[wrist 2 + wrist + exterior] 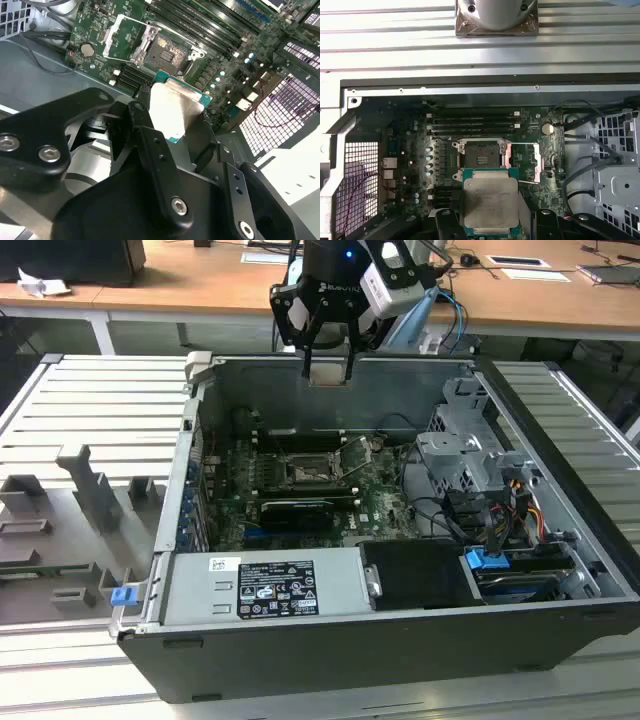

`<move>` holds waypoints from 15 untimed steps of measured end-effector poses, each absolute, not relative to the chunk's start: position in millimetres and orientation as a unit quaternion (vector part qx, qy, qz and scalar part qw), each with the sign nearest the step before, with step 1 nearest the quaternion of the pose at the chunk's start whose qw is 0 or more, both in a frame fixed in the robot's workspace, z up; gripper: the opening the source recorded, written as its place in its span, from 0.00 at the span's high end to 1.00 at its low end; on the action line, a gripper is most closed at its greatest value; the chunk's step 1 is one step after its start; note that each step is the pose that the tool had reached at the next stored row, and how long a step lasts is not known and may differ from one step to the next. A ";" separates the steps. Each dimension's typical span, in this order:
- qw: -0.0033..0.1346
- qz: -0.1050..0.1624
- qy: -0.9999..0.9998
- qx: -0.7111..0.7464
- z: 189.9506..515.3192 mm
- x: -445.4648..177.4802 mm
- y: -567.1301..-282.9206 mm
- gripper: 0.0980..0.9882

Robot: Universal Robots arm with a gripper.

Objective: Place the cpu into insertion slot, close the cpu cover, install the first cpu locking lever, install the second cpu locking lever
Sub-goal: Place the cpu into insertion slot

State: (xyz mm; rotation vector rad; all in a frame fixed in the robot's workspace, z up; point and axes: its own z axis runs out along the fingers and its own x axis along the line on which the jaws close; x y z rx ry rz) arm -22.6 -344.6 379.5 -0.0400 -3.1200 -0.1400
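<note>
Gripping cpu [490, 202] in tool [329, 366], well above empty slot [481, 161] with open cover [526, 162]; not placed, nothing closed or locked yet.

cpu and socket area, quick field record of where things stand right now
end effector: shut on the cpu, above the open computer case
cpu: held flat over the motherboard, metal top facing the first wrist view, not yet in the slot
insertion slot: empty, contact area exposed
cpu cover: swung open, beside the slot
task progress: no step finished, cpu in the air
</note>
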 end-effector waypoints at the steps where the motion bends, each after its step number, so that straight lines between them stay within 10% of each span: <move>1: 0.009 -0.045 -0.999 -0.014 379.5 -22.6 -344.6 0.52; 15: 0.008 -0.045 -0.998 -0.033 379.5 -22.6 -344.6 0.52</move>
